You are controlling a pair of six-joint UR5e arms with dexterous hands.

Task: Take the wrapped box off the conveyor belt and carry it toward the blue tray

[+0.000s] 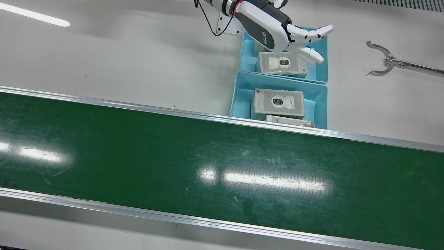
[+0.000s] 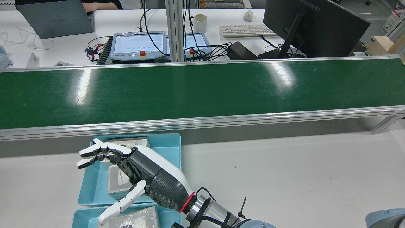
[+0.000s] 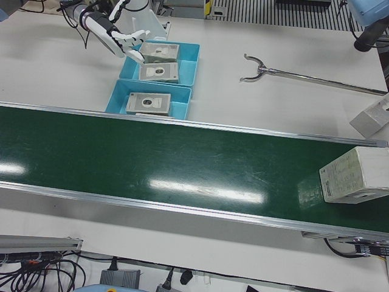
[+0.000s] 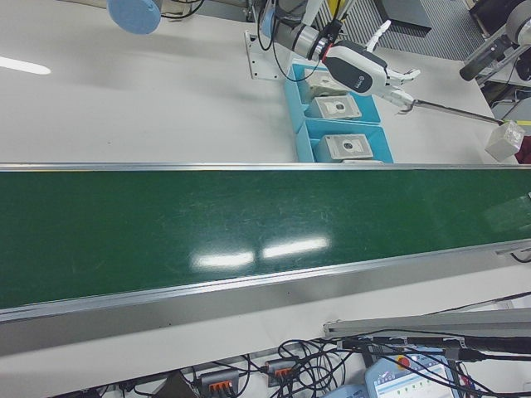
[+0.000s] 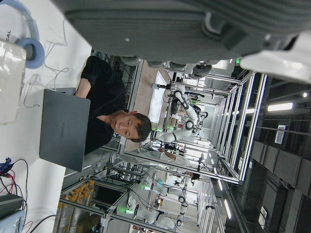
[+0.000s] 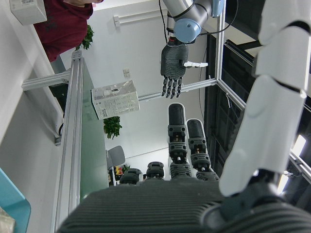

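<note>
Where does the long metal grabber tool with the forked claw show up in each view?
Front view: grabber tool, right edge.
Rear view: absent.
Left-front view: upper middle, rod running right.
Right-front view: upper right, rod showing.
Left hand view: absent.
Right hand view: absent.
Shared landmark: the blue trays, near its claw end.

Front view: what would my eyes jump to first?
A white robot hand spreads open at the top, hovering over the farther blue tray, which holds a wrapped box. Below, a big shiny green conveyor belt stretches across the whole picture, with nothing on it in this view.
</note>
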